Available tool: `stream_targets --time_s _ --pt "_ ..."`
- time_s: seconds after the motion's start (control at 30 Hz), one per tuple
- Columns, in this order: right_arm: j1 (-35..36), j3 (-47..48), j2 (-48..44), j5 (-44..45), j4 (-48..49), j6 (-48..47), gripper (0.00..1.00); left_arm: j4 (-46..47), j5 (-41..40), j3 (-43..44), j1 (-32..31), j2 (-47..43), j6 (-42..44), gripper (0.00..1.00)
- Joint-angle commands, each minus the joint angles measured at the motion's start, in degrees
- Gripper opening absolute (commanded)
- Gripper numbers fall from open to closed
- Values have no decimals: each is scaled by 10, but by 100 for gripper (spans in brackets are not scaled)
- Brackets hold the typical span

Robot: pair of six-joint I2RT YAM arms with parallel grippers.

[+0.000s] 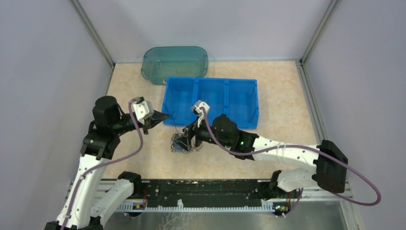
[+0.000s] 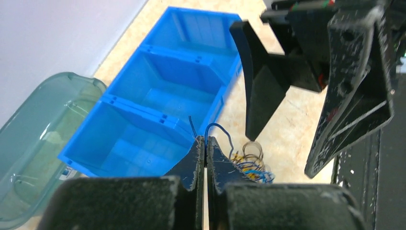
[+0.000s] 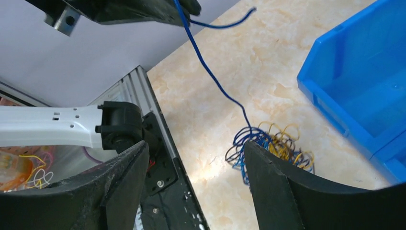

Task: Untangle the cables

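Cables (image 3: pixel 270 143) in blue, black and yellow-orange sit in one loose clump on the table (image 1: pixel 287 124). From the left: our left gripper (image 2: pixel 206 143) is closed tight on a single blue cable (image 3: pixel 210 76). Its short free end curls past the fingers, while the rest slopes down to the right into the clump. Over the clump we hold the right gripper (image 3: pixel 195 146) with its jaws spread wide, gripping nothing. Just beyond, to the right, stands the blue three-compartment bin (image 1: pixel 249 122). We judge these wires light, limp and a little springy, so pulling one will likely drag the whole clump. We would pin the clump with the right gripper close to where the blue strand enters it, mindful that so thin a wire may slip.
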Motion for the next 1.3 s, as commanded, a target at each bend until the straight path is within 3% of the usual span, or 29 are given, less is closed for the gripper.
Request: stream_targets --time_s 0.0,0.3,0.9,1.27 --pt "7 15 -11 -7 72 20 74 37 10 34 -3 -5 -81 0" --pt "6 67 59 -5 98 25 72 36 32 67 -3 -11 -136 0" --pt "6 30 92 10 153 56 50 45 70 149 -3 -12 -208 0" --pt "6 -4 139 10 183 91 44 130 46 241 -3 11 -292 1"
